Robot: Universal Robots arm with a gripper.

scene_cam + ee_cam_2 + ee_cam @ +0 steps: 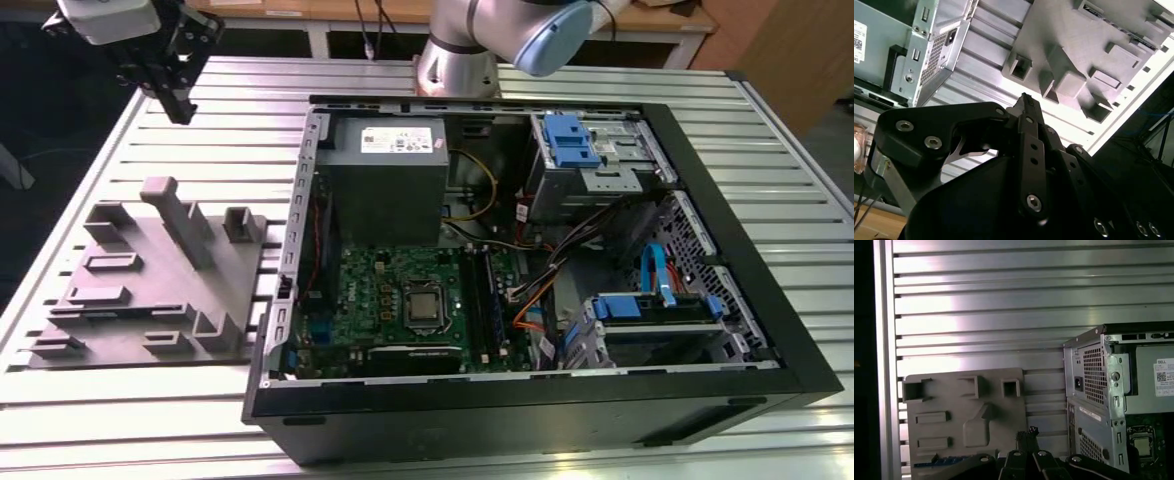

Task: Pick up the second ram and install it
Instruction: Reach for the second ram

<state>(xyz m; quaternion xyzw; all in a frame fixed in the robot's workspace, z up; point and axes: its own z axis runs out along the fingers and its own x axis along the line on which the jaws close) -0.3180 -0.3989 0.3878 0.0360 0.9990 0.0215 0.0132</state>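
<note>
The gripper [180, 112] hangs over the ribbed tabletop [200, 90] near the top-left corner of the exterior view, clear of the grey fixture [147, 290] that sits beside the open computer case [534, 280]. Its fingers [1031, 150] are pressed together with nothing between them (plain in both wrist views). The second ram [941, 460], a dark bluish strip in the first wrist view, lies on the fixture, and the fingers are not touching it.

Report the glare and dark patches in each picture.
Exterior view: white glare on the tabletop, black beyond its left edge; the computer case is dim inside. First wrist view: glare streaks across the ribbed table, black beyond its edge. Second wrist view: the gripper is a dark mass, the table beside the grey tray bleached white.
</note>
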